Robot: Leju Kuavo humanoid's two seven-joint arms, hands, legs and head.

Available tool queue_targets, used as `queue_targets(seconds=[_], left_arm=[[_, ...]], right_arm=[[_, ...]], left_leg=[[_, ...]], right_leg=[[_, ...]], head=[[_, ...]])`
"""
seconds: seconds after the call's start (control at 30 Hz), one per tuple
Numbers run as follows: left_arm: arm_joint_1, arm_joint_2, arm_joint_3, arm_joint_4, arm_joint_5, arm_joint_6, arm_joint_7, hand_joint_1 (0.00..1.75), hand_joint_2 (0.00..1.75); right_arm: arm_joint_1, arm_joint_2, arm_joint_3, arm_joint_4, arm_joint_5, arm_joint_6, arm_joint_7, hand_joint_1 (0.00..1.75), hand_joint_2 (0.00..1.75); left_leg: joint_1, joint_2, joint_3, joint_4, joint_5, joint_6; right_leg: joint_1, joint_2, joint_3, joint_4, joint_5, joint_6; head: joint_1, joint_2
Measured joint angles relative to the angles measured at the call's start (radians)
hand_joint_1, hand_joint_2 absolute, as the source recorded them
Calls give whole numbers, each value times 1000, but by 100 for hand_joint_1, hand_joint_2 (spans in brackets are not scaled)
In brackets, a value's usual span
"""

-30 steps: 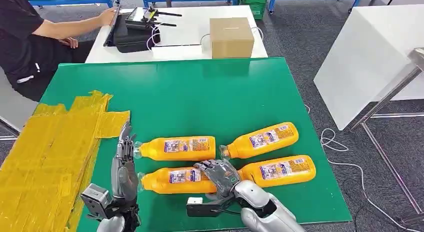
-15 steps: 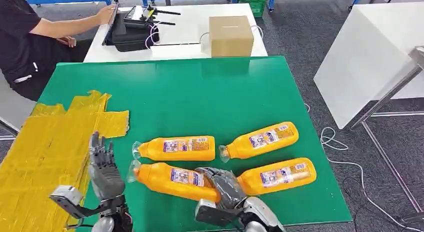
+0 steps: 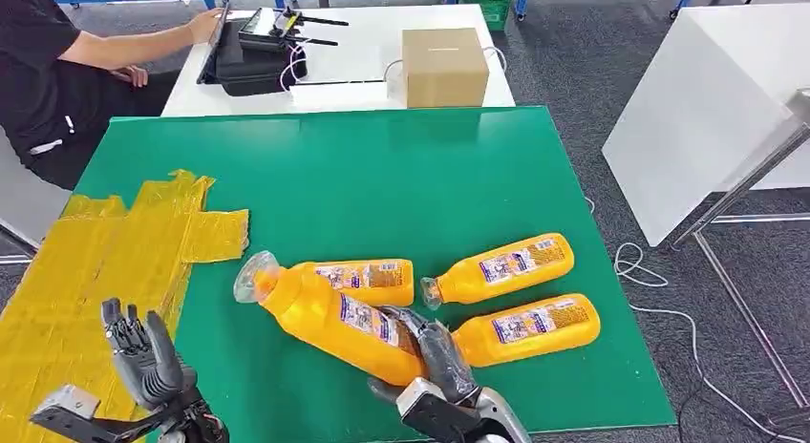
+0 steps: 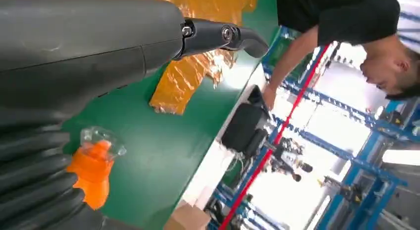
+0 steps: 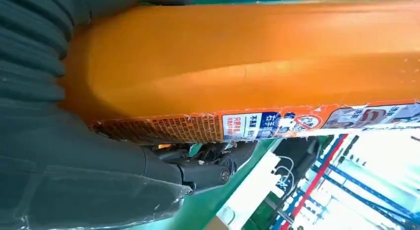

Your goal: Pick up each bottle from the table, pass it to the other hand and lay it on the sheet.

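The right hand (image 3: 435, 352) is gripping an orange bottle (image 3: 334, 314) by its base, cap tilting up over the green desk (image 3: 382, 185). The left hand (image 3: 143, 352) is sitting empty, fingers spread, above the yellow sheet (image 3: 86, 271). Three other bottles (image 3: 501, 266) are lying nearby.

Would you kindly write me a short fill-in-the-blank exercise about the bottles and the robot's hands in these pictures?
1. The lifted bottle is held by the robot's ____ hand.
2. Besides the lifted one, ____ orange bottles lie on the green table.
3. The left hand hovers over the crinkled ____ sheet, holding nothing.
4. The brown cardboard box stands on the ____ table behind the green one.

Missing words: right; three; yellow; white
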Motion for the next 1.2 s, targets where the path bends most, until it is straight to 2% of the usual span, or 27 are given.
queue_targets(seconds=[0.07,0.17,0.23,0.3,0.4,0.67,0.8,1.0,1.03,1.07,1.1,1.2], left_arm=[[0,-1,0,11,10,-103,18,0,175],[-1,7,-28,51,34,-445,98,0,175],[-2,18,-65,71,-4,-585,95,0,175],[-3,29,-107,82,-43,-659,84,0,175],[-2,48,-163,87,-75,-707,69,0,175],[-3,80,-227,90,-98,-709,58,0,175],[-8,87,-229,97,-98,-705,58,0,175],[-12,93,-219,112,-82,-706,53,0,175],[-12,95,-215,114,-79,-707,52,28,175],[-12,97,-209,117,-76,-707,52,28,175],[-12,98,-203,121,-72,-707,52,175,175],[-8,100,-188,128,-61,-714,49,175,175]], right_arm=[[1,5,-5,-4,-10,0,-3,175,175],[-1,8,-24,-5,-33,25,-17,175,175],[-11,13,-39,-1,-42,46,-24,175,175],[-22,20,-55,10,-45,62,-33,175,175],[-36,30,-69,26,-44,77,-40,175,175],[-63,55,-63,68,-4,120,-35,175,175],[-90,76,-13,109,42,148,-19,175,175],[-164,119,129,218,95,196,-1,175,175],[-187,120,151,239,91,202,-1,175,175],[-214,120,170,261,87,211,-2,175,175],[-235,120,186,280,84,216,-3,175,175],[-268,120,217,314,74,219,-3,175,175]], left_leg=[[0,0,0,0,0,0],[0,-1,-1,0,0,0],[0,0,-1,0,0,0],[0,0,-1,0,0,0],[0,0,-1,0,0,0],[0,0,-2,0,0,0],[0,0,-2,0,0,0],[1,0,-2,0,0,0],[1,0,-2,0,0,0],[1,0,-2,0,1,0],[1,0,-2,0,1,0],[0,0,-1,0,1,0]], right_leg=[[0,0,-1,0,0,0],[0,0,-1,0,0,0],[-1,0,-1,0,0,0],[-1,0,-1,0,0,0],[-1,0,-1,0,0,0],[0,0,-2,0,0,0],[0,0,-1,0,0,0],[0,0,-2,1,0,0],[0,0,-2,1,0,0],[0,0,-2,1,0,0],[0,0,-2,1,0,0],[0,0,-2,0,0,0]], head=[[0,0],[0,0],[0,0],[0,0],[0,0],[0,0],[0,0],[0,0],[0,0],[0,0],[0,0],[0,0]])
